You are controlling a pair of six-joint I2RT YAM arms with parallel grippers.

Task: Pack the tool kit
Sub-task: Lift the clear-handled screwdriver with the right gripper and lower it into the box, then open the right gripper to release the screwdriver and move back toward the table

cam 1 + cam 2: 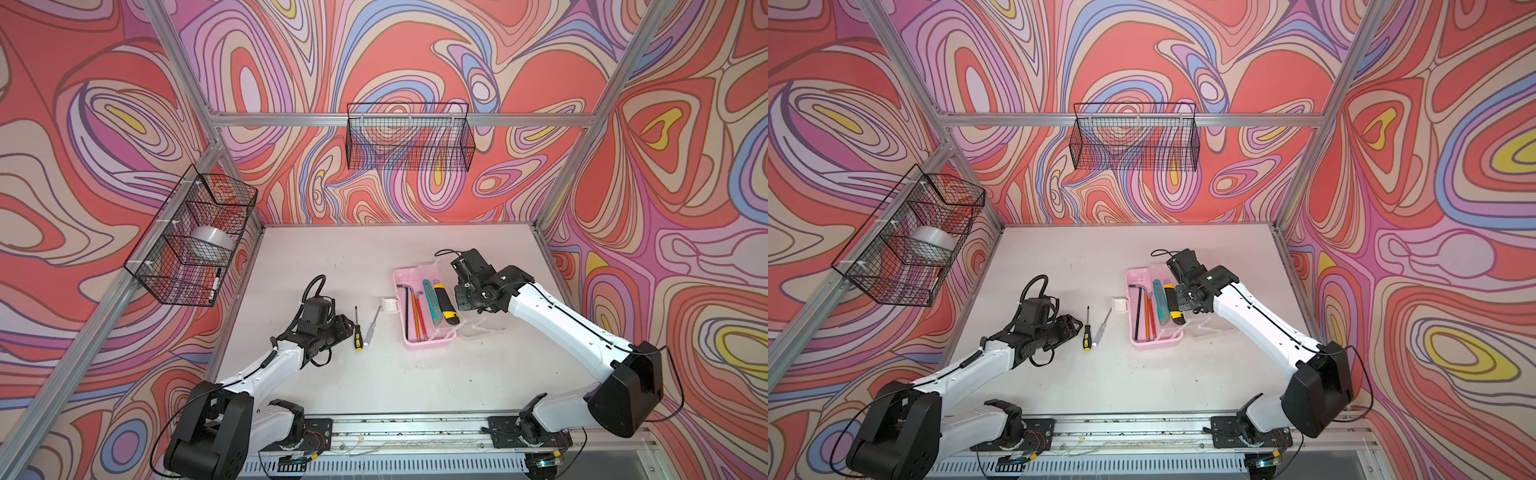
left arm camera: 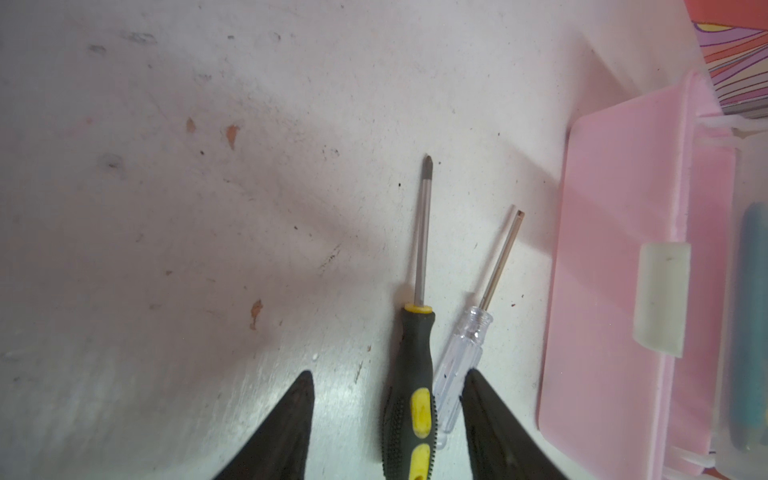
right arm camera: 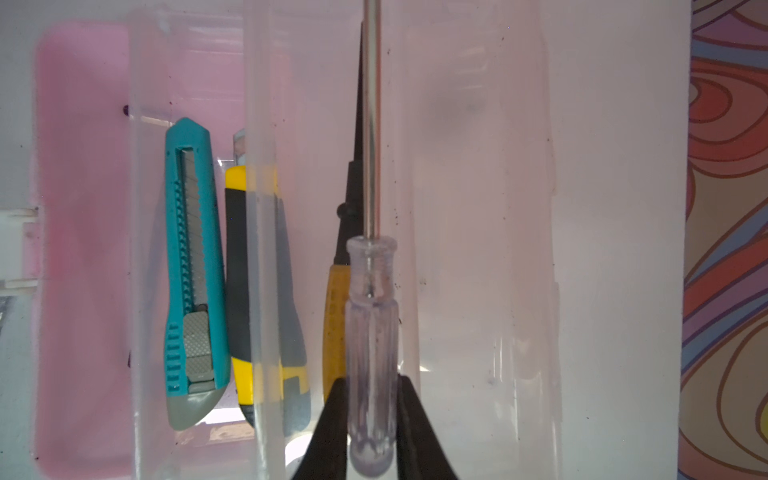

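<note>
**Left end effector** [image 2: 388, 374]: about half open, empty, low over the table [image 1: 374, 382]. Its fingers straddle the handles of two tools lying side by side, a black-and-yellow screwdriver [image 2: 415, 345] and a clear-handled screwdriver [image 2: 466, 345]. The latter is against or just beside one finger; contact cannot be confirmed.
Hazard: closing here would pinch both handles at once, and the round clear one would likely slip out and roll.

**Tool case** [image 1: 428, 344]: sits at 3 o'clock from these tools. The pink base is open and the clear lid [image 1: 484, 330] is folded out on its 3 o'clock side. Inside, lengthwise and close together, lie orange rods [image 1: 419, 311], a teal knife [image 1: 429, 301] and a yellow-black knife [image 1: 445, 305].

**Right end effector** [image 3: 371, 378]: closed firmly on the butt of the gripped screwdriver [image 3: 371, 316], at the case's 3 o'clock edge. The tool hangs over the lid.
Hazards:
- Released over the lid, it would spill when the lid is shut.
- The slick handle, held by its end, may pivot.
- A yellow-handled tool [image 3: 332, 324] lies just beside it and could be struck.

**Wire baskets** [image 1: 409, 137]: on the far walls, no concern.
</note>
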